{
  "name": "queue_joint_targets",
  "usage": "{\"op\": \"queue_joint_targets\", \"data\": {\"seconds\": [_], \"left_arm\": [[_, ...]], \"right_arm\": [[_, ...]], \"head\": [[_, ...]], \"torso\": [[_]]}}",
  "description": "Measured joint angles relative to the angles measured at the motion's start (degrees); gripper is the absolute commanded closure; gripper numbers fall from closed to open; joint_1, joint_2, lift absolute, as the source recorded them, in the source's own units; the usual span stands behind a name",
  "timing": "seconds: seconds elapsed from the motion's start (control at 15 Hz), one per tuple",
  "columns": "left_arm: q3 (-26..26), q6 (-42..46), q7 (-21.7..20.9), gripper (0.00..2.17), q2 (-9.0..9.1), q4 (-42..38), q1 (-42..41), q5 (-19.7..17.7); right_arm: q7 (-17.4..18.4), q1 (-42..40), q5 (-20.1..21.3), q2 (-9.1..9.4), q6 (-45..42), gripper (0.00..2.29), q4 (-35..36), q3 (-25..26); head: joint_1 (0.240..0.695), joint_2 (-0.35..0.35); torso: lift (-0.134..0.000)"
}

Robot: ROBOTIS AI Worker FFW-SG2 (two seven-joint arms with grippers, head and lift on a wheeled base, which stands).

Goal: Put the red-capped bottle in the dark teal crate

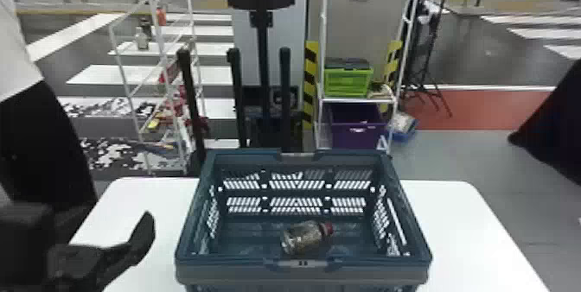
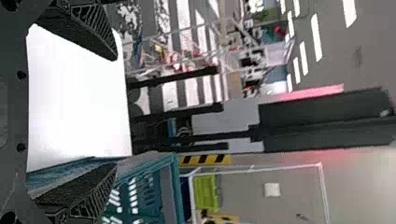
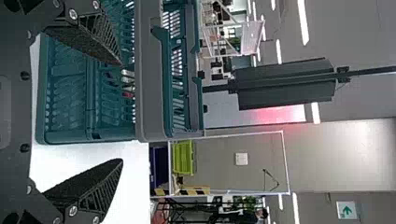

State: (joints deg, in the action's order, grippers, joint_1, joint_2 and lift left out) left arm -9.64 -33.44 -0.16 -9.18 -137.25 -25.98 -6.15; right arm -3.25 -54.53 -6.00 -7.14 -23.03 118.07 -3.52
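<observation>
The left gripper [image 2: 114, 112] and the right gripper [image 3: 121, 112] are both released and hold nothing. The placing step appears complete; next, retract both grippers without disturbing the dark teal crate [image 1: 233, 271]. The red-capped bottle [image 1: 300, 238] lies on its side inside, on the crate floor: transparent body, red cap [image 1: 329, 228] directed toward the robot's right.

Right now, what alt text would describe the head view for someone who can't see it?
A red-capped, see-through bottle lies on its side inside a dark teal crate standing on a white table. The robot's black left gripper is over the table, left of the crate. White shelving stands behind.
</observation>
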Motion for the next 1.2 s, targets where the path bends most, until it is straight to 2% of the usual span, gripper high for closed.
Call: {"op": "queue_joint_targets", "data": {"seconds": [0.13, 0.2, 0.33, 0.4, 0.53, 0.73, 1.2], "left_arm": [[0.3, 16.3, 1.1, 0.08, 1.65, 3.5, -8.3, -1.5], [0.9, 21.6, 1.0, 0.08, 2.62, 5.3, -11.0, -1.7], [3.0, 30.2, 2.6, 0.08, 4.57, 9.4, -15.4, -1.7], [4.5, 33.8, 4.5, 0.08, 4.91, 11.5, -16.9, -1.4], [7.1, 39.1, 5.8, 0.08, 5.04, 14.6, -19.1, -1.1], [8.8, 41.3, 7.5, 0.08, 5.04, 16.1, -20.7, -0.9], [9.1, 42.4, 7.6, 0.08, 4.82, 16.4, -21.4, -0.5]], "right_arm": [[0.0, 0.0, 0.1, -0.24, 0.3, 0.15, 0.2, -0.1], [0.0, 0.0, 0.0, -0.33, 0.3, 0.15, 0.2, -0.1], [0.0, 0.0, 0.0, -0.52, 0.3, 0.15, 0.3, -0.2], [0.0, 0.1, 0.0, -0.6, 0.2, 0.15, 0.3, -0.2], [0.0, 0.1, 0.0, -0.67, -0.1, 0.15, 0.3, -0.2], [0.0, 0.3, 0.1, -0.75, -0.4, 0.15, 0.2, -0.4], [0.0, 0.7, 0.4, -0.47, -0.4, 0.15, -0.3, -0.8]], "head": [[0.499, 0.0], [0.499, 0.0], [0.499, 0.0], [0.499, 0.0], [0.499, 0.0], [0.499, 0.0], [0.499, 0.0]], "torso": [[0.0], [0.0], [0.0], [0.0], [0.0], [0.0], [0.0]]}}
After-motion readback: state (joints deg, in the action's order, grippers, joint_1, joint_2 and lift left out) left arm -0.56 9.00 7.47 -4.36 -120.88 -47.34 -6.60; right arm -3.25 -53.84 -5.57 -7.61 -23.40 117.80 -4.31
